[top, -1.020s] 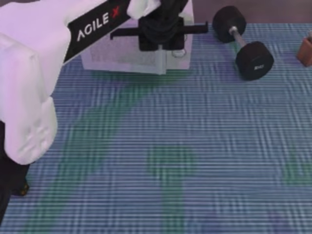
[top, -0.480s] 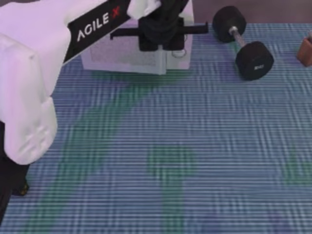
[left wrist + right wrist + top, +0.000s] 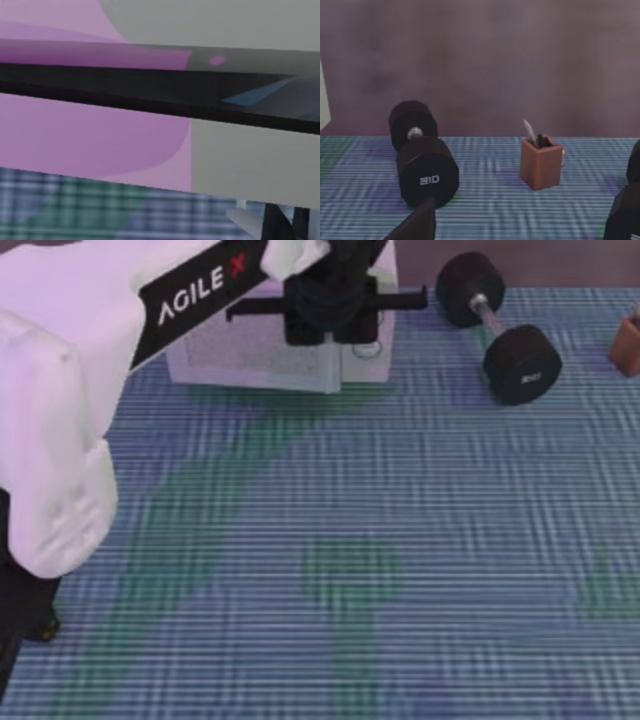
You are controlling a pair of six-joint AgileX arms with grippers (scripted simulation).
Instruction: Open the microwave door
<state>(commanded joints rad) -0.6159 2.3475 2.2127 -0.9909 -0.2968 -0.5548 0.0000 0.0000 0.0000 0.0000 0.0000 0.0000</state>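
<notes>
Microwave door (image 3: pixel 255 355) — left pincer (image 3: pixel 330 335) at its handle edge.

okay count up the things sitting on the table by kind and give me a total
Microwave: 1
Dumbbell: 2
Brown pen holder: 1
Total: 4

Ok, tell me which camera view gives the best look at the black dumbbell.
The right wrist view: the dumbbell sits close and end-on, one weight's face mostly visible. The top view shows the dumbbell whole but far, right of the microwave. The left wrist view shows none of it.
</notes>
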